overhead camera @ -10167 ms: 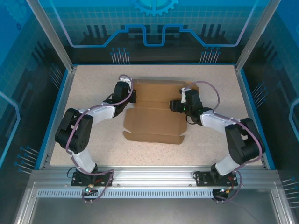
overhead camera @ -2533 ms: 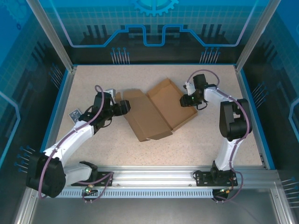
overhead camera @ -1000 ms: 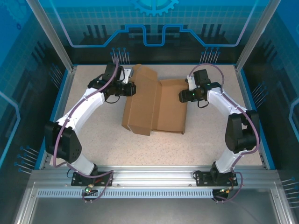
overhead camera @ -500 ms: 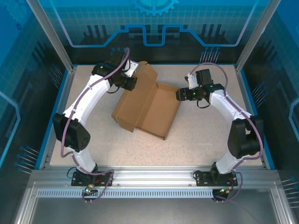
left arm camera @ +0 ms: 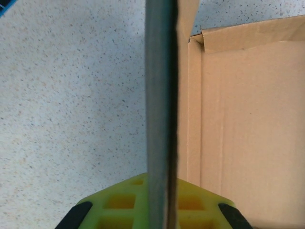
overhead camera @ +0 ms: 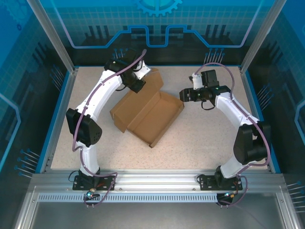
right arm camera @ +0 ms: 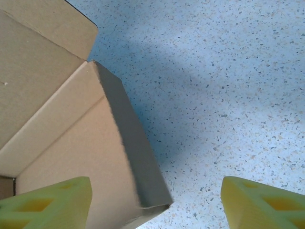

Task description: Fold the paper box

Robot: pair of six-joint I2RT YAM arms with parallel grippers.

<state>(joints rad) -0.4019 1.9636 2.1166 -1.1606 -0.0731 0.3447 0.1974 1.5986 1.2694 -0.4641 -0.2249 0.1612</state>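
Observation:
The paper box is brown corrugated cardboard, lying slantwise mid-table with its side walls raised and its tray open upward. My left gripper is at the box's far end, shut on an upright panel there. In the left wrist view that panel runs edge-on between my yellow fingers, with the box's inside to its right. My right gripper hovers open at the box's right corner. In the right wrist view the corner wall stands between the wide-apart fingertips, touching neither.
The speckled tabletop is bounded by a blue rim and transparent blue enclosure walls. The left arm arches over the table's left side; the right arm curves along the right side.
Over the last half second the box has swung round a little, its near end moving left. The left gripper carried the held panel up; the right gripper rose too, but less.

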